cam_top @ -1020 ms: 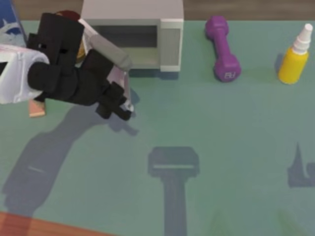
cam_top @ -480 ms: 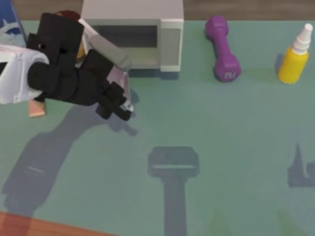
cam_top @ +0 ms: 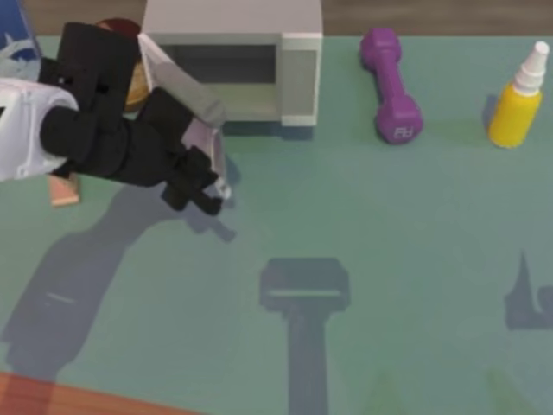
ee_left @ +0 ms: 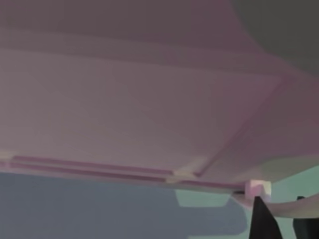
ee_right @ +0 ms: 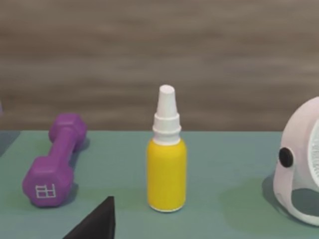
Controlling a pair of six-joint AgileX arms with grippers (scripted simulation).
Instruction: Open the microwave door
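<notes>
left gripper (cam_top: pixel 207 186) at free edge of flat silver-framed microwave door (cam_top: pixel 177 82), swung out from boxy silver-grey microwave (cam_top: pixel 259 52); can't tell claw state.

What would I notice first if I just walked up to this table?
Probably the big black left arm at the table's left, reaching to the microwave door, which is swung partly open. Behind it sits the silver microwave at the back edge. To its right lie a purple dumbbell and a yellow bottle.

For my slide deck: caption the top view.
Left gripper at the free edge of the microwave door, swung partly open from the microwave.
</notes>
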